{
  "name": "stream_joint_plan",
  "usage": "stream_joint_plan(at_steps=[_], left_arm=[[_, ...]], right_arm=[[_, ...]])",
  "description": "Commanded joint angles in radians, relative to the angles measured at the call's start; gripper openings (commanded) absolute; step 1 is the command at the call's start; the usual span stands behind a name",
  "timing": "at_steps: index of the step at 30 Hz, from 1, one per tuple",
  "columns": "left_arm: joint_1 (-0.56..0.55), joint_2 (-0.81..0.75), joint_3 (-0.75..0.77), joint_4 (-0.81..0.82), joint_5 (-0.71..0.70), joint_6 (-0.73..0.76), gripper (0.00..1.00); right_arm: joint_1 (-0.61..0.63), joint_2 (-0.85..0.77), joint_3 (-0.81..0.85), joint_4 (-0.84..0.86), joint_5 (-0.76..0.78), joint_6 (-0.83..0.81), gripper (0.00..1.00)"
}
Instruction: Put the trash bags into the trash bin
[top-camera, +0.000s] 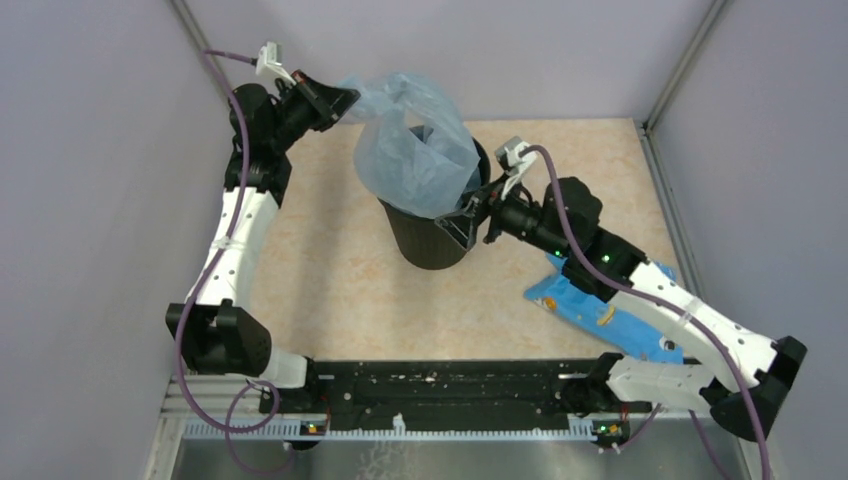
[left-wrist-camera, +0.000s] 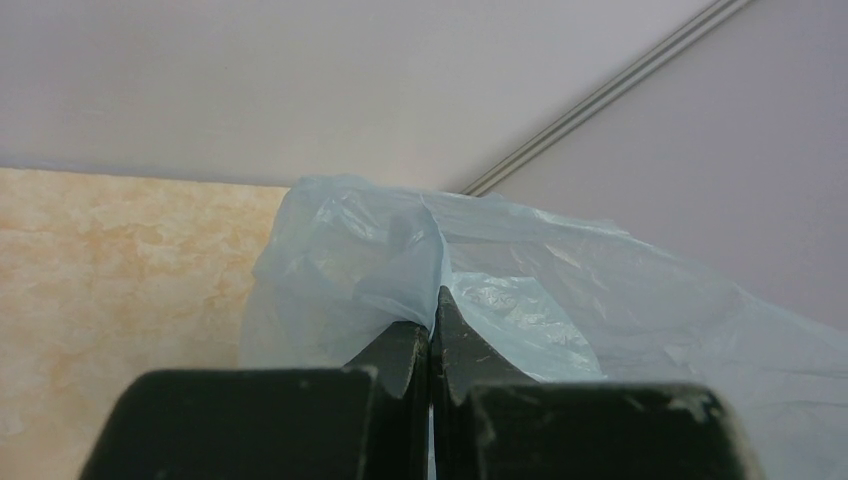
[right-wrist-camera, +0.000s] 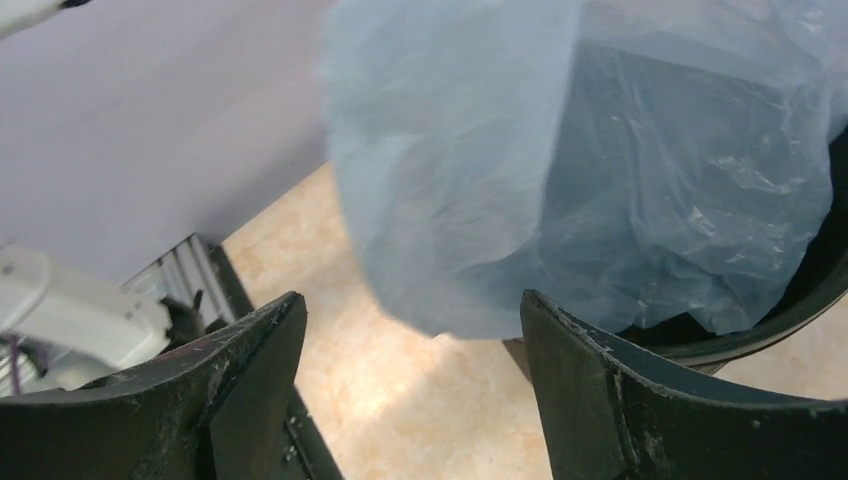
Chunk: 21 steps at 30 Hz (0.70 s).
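Observation:
The pale blue trash bag (top-camera: 415, 150) hangs half inside the round black trash bin (top-camera: 430, 240) at the table's middle, and its lower part drapes over the bin's left rim. My left gripper (top-camera: 350, 100) is shut on the bag's upper left corner and holds it up above the bin; the film (left-wrist-camera: 380, 260) bunches at its tips (left-wrist-camera: 432, 315). My right gripper (top-camera: 470, 215) is open and empty beside the bin's right rim. In the right wrist view the bag (right-wrist-camera: 560, 170) fills the bin's mouth (right-wrist-camera: 790, 310), ahead of the spread fingers (right-wrist-camera: 412, 305).
A blue packet with print (top-camera: 600, 315) lies on the table under my right arm. Grey walls enclose the table on the left, back and right. The black base rail (top-camera: 450, 390) runs along the near edge.

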Motion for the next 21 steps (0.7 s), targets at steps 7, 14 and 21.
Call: stream_joint_plan(at_steps=[7, 14, 21], left_arm=[[-0.032, 0.010, 0.060, 0.061, 0.047, -0.024, 0.00], [-0.053, 0.022, 0.076, 0.061, 0.080, -0.036, 0.00], [-0.057, 0.002, 0.067, 0.036, 0.126, -0.040, 0.00]], right_arm=[[0.011, 0.128, 0.095, 0.099, 0.374, 0.049, 0.34], [0.012, 0.179, 0.114, -0.054, 0.631, -0.001, 0.00], [0.013, 0.173, 0.091, -0.080, 0.553, -0.026, 0.06]])
